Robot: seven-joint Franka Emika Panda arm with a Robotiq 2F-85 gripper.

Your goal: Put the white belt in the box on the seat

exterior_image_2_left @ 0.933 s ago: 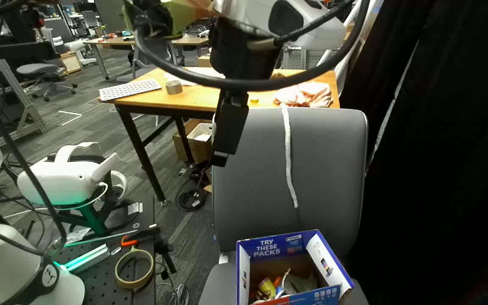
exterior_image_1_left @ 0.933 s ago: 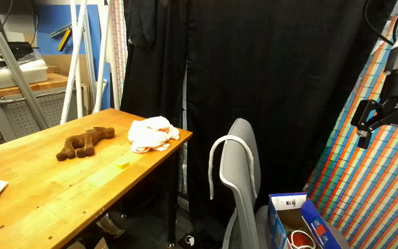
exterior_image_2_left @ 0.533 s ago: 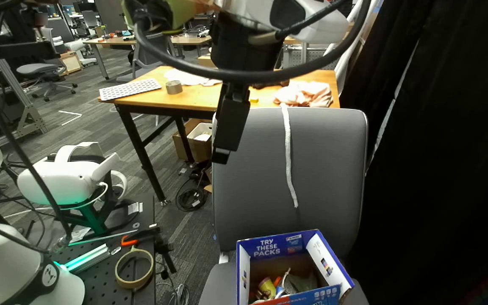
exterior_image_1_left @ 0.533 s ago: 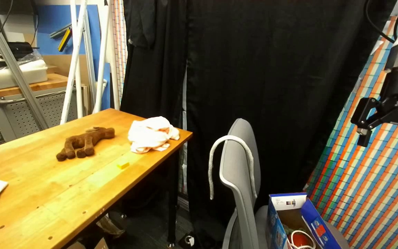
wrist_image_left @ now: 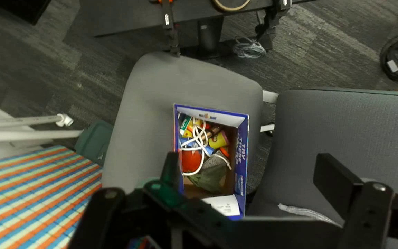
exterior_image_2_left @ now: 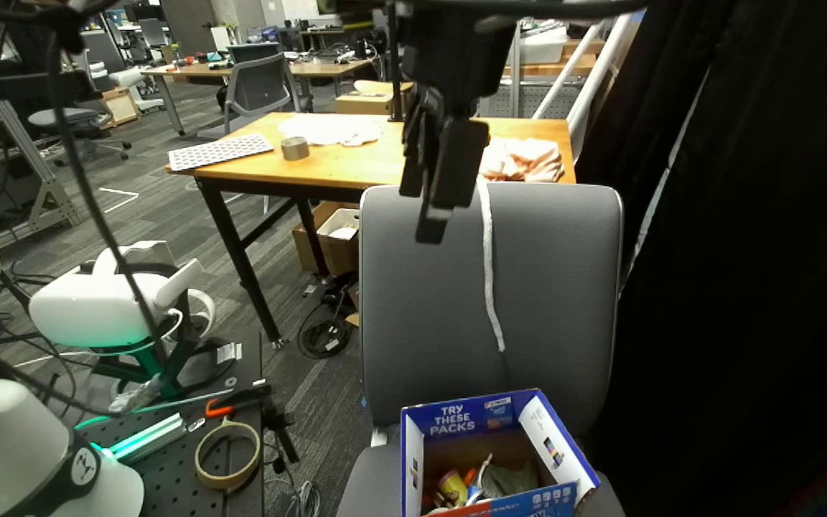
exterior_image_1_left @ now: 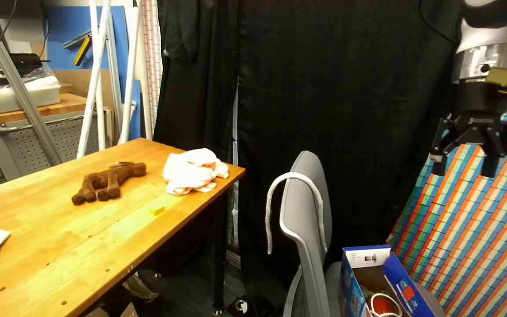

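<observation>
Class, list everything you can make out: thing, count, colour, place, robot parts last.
Wooden table: 1, brown, beside the foreground chair.
Foreground chair: 1, grey, back toward the table.
White belt: 1, white, draped over chair's back.
Box: 1, mainly blue, on chair's seat.
Yellow tub: 1, yellow, in the box among overlapping, uncountable items.
Plush animal: 1, brown, on table.
Crumpled cloth: 1, pale pink, table corner.
Yellow block: 1, yellow, on table.
Tape roll: 1, grey, on table.
White panel: 1, white, table corner.
Tape ring: 1, tan, on the black bench.
VR headset: 1, white, beyond the tape ring.
Curtain: count unclear, black, beside the table.
Hand: 1, black, open, above box height.
Robot arm: 1, mostly white, bearing the hand.
</observation>
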